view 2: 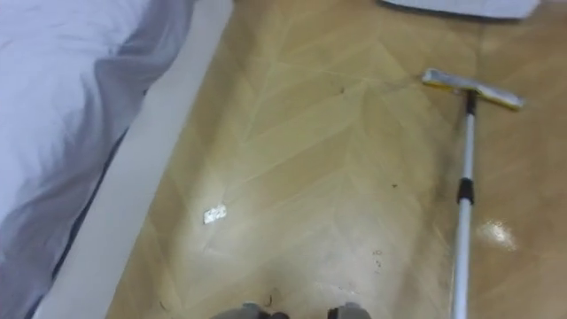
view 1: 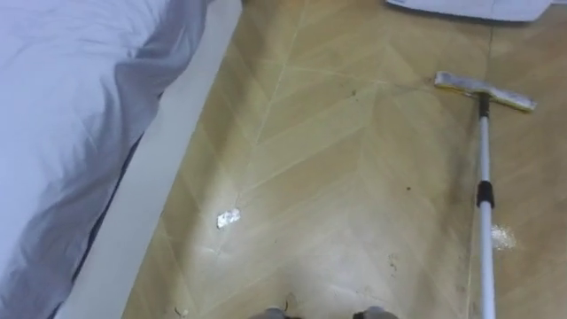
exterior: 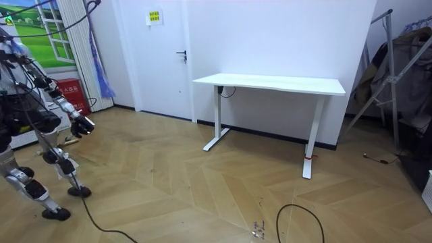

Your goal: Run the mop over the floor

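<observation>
We see the mop [view 1: 483,142] on the floor [view 1: 319,177] to our right, head [view 1: 485,91] far ahead and pole [view 1: 486,266] running back toward our right side. What our right hand holds we cannot tell.

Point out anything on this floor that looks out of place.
A small crumpled silvery scrap lies on the floor near the bed, left of the mop. Dark specks and smears mark the boards near the mop's pole.

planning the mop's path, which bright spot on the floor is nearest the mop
The shiny patch beside the mop pole; the scrap lies by the bed.
</observation>
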